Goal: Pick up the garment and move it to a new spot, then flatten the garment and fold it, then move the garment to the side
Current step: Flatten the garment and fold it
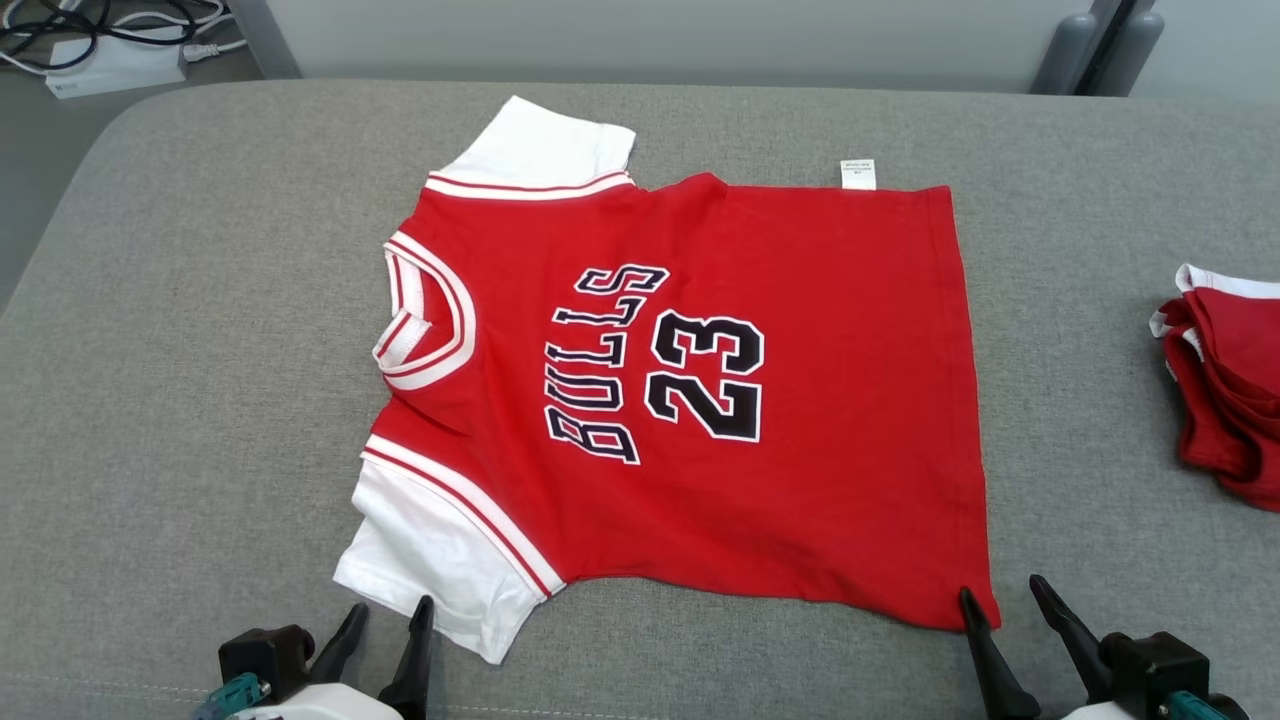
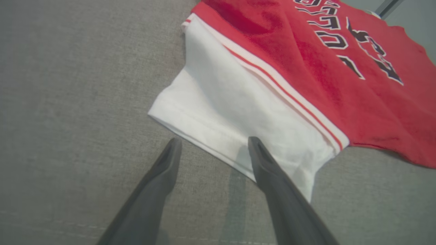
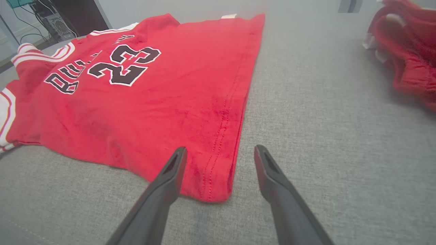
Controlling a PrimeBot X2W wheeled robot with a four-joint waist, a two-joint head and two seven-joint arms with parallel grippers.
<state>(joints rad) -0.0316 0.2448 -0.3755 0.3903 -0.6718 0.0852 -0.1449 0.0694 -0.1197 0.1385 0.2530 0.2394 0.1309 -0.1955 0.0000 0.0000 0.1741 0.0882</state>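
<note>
L gripper [image 1: 392,604] & R gripper [image 1: 1001,587], both jaws wide w/ nothing held, sit at near edge of red shirt [image 1: 700,380], L by its white sleeve [image 1: 430,560], R astride its hem corner, shirt spread flat mid grey pad [image 1: 150,400], red pile [image 1: 1225,390] well apart on the right.

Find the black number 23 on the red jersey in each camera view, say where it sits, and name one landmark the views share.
Head view: the number 23 sits at the centre of the picture.
Left wrist view: the number 23 lies near the upper right, slanted.
Right wrist view: the number 23 lies in the upper left.
Shared landmark: the BULLS lettering beside it on the red jersey.
</note>
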